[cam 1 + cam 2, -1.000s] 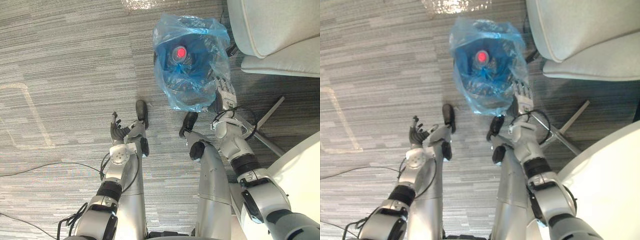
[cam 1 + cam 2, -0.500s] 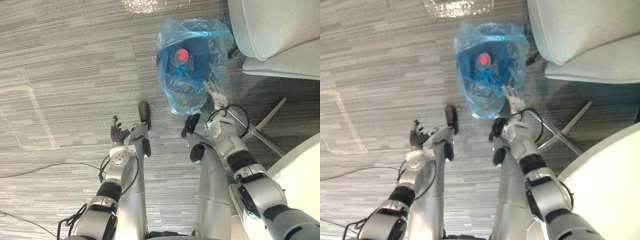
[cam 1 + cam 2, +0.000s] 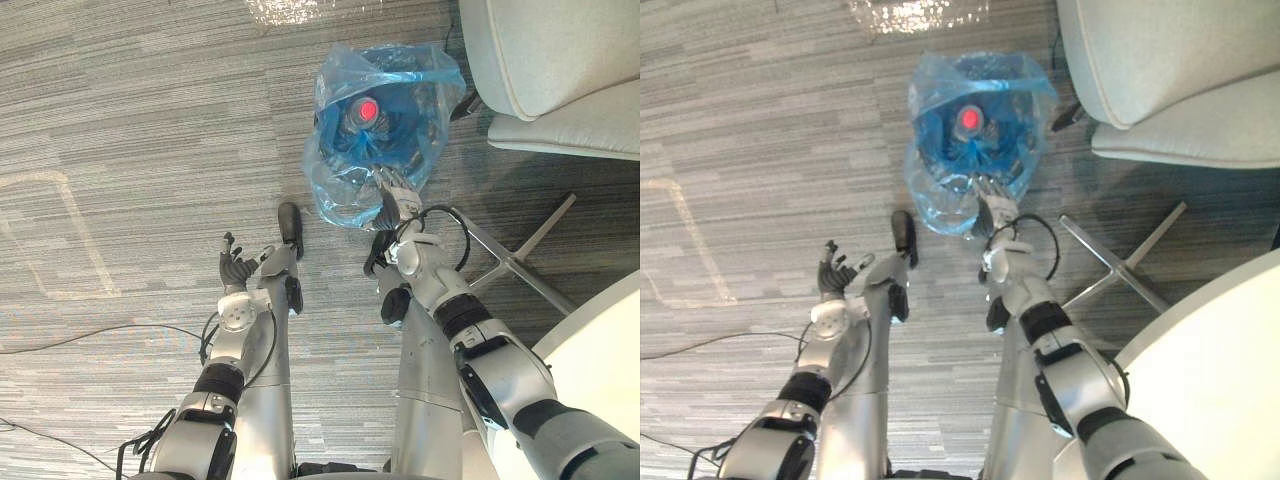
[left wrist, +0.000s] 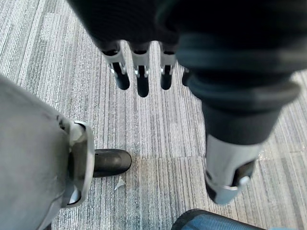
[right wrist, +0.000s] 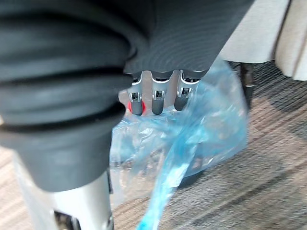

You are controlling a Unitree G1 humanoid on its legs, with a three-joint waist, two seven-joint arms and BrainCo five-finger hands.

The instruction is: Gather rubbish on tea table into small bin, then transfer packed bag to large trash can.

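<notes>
A crumpled blue translucent plastic bag (image 3: pixel 385 130) stands on the grey striped carpet (image 3: pixel 130 150), its mouth gaping upward and its loose rim flaring out in wrinkled folds. Inside it, a bottle top with a red round cap (image 3: pixel 366 107) sits among dark blue contents. In the right wrist view, the dark base of the small bin (image 5: pixel 192 178) shows under the plastic. The right hand (image 3: pixel 395 195) lies over the near side of the bag with its fingers stretched out straight and clasping nothing; whether the tips touch the plastic cannot be told. The left hand (image 3: pixel 234 267) hangs above bare carpet well to the left of the bag, fingers loose and spread, holding nothing. Close on the bag's right stands a pale grey upholstered chair (image 3: pixel 560 70). The curved edge of a white round table (image 3: pixel 600 340), whose slanting metal leg reaches toward the right arm, lies near the right elbow. To the bag's left and beyond the left hand, the carpet runs open.
</notes>
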